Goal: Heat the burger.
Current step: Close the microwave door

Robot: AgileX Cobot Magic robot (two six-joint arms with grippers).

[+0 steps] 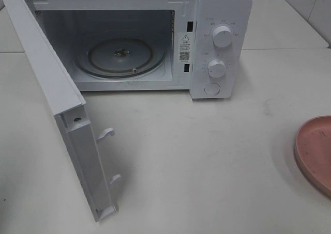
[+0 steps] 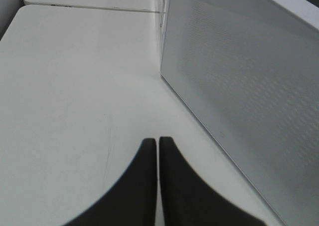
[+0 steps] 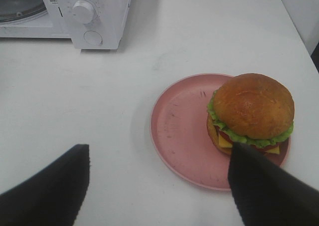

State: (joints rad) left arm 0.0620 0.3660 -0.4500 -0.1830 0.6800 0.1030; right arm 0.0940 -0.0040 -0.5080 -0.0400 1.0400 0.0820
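The burger (image 3: 251,111), with a golden-brown bun, green lettuce and yellow cheese, sits on a round pink plate (image 3: 184,131) in the right wrist view. In the exterior high view only the plate's edge (image 1: 315,151) shows at the right border; the burger is out of view there. My right gripper (image 3: 159,178) is open above the table, one finger (image 3: 259,186) close in front of the burger, the other (image 3: 55,186) off to the plate's side. My left gripper (image 2: 158,156) is shut and empty, beside the outer face of the microwave door (image 2: 249,86). Neither arm shows in the exterior high view.
A white microwave (image 1: 220,43) stands at the back of the white table (image 1: 207,167). Its door (image 1: 57,105) is swung wide open toward the front left. The glass turntable (image 1: 121,56) inside is bare. Two knobs (image 1: 222,36) are on its right panel.
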